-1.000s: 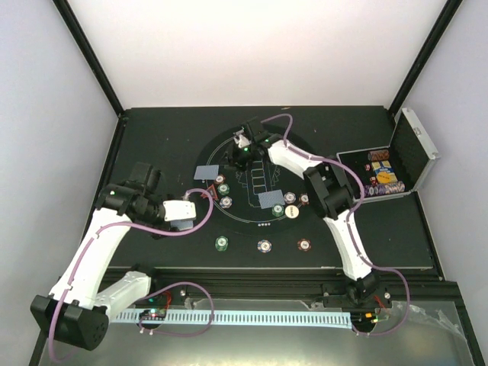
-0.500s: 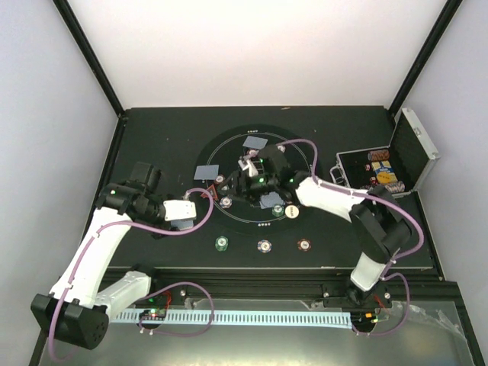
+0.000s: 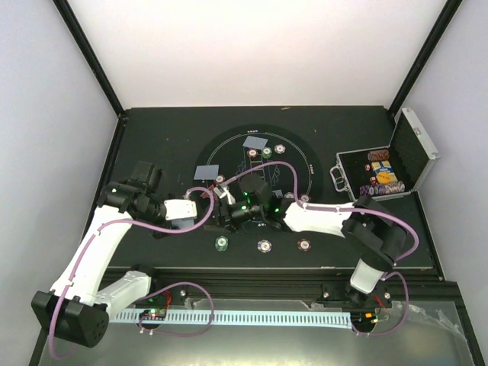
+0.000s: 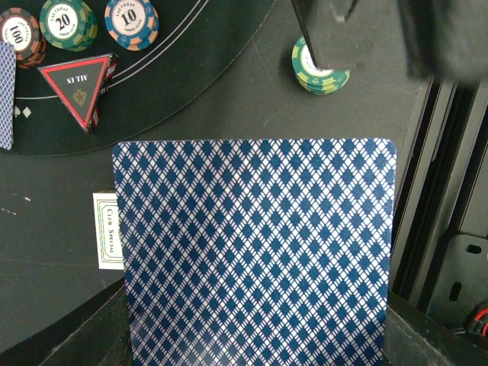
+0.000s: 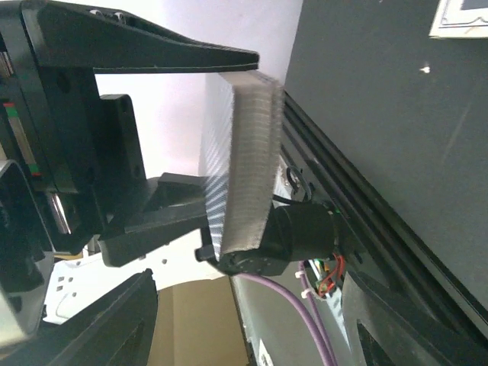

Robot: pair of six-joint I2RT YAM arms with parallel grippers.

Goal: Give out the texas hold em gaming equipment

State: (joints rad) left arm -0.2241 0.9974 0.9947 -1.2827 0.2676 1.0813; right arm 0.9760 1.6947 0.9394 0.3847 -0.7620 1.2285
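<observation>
A: Where are the two arms?
B: They meet over the dark tabletop (image 3: 152, 137), at the near-left edge of a round black mat (image 3: 301, 152). The left arm extends in from the left. The right arm stretches across from the right.

A: What are the left arm's fingers (image 3: 187, 216) doing?
B: They pinch a deck of cards (image 4: 255, 252), held flat, its blue diamond-patterned back facing the wrist camera.

A: And the right arm's fingers (image 3: 225, 216)?
B: Spread apart with nothing between them, just beside the deck. From the right wrist the deck shows edge-on, clamped between the left arm's black fingers.

A: What lies on the mat?
B: Two single cards, backs up: a far card (image 3: 255, 142) and a left card (image 3: 207, 172). A green chip (image 3: 268, 152) and a second chip (image 3: 280, 149) sit just beside the far card. At the left edge lies a red triangle marker (image 4: 76, 88), with three numbered chips (image 4: 69, 23) in a row just beyond it.

A: Anything off the mat?
B: A row on the tabletop, near of the mat: a green stack of chips (image 4: 320, 72), a pale chip (image 3: 264, 245) and a maroon chip (image 3: 304, 245). A white printed slip (image 4: 109, 240) peeks past the deck's left edge. At the far right an open silver case (image 3: 415, 149) holds more chips (image 3: 379, 181).
</observation>
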